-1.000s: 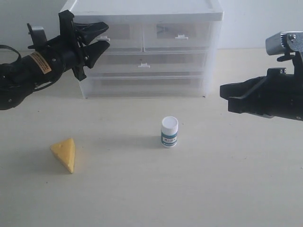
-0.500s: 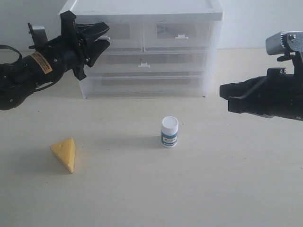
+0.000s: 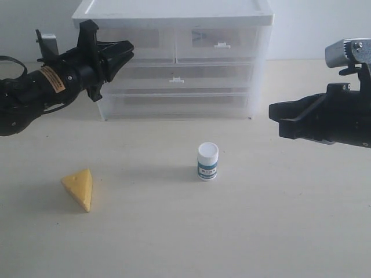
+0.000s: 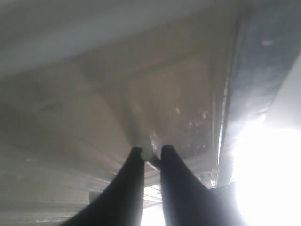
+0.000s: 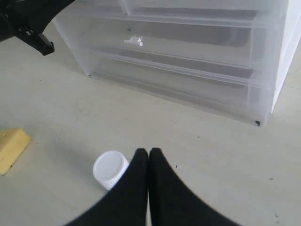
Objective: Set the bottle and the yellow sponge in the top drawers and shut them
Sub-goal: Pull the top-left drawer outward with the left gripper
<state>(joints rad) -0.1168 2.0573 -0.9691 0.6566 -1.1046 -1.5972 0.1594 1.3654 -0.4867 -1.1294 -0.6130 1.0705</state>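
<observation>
The bottle point(image 3: 207, 161) stands upright on the table's middle, its white cap point(image 5: 110, 169) just beside my right fingers in the right wrist view. The yellow sponge point(image 3: 79, 188) lies at the front left and shows at the frame edge as the sponge point(image 5: 11, 146). Both top drawers, left point(image 3: 149, 39) and right point(image 3: 219, 36), are closed. My left gripper point(image 3: 126, 51) is at the left top drawer's front point(image 4: 178, 108), and the left gripper point(image 4: 148, 151) is shut on its small white handle. My right gripper point(image 3: 279, 119) hovers at the right; the right gripper point(image 5: 148, 151) is shut and empty.
The white-topped drawer unit point(image 3: 174, 8) stands at the back of the table. Two wider drawers point(image 3: 191, 74) lie below the top pair, both closed, one with a white handle point(image 5: 133, 41). The left arm point(image 3: 35, 87) reaches in from the left edge.
The left gripper's jaws have narrowed from wide apart to pinched on the left top drawer's handle. The right arm, the bottle and the sponge have not moved.
</observation>
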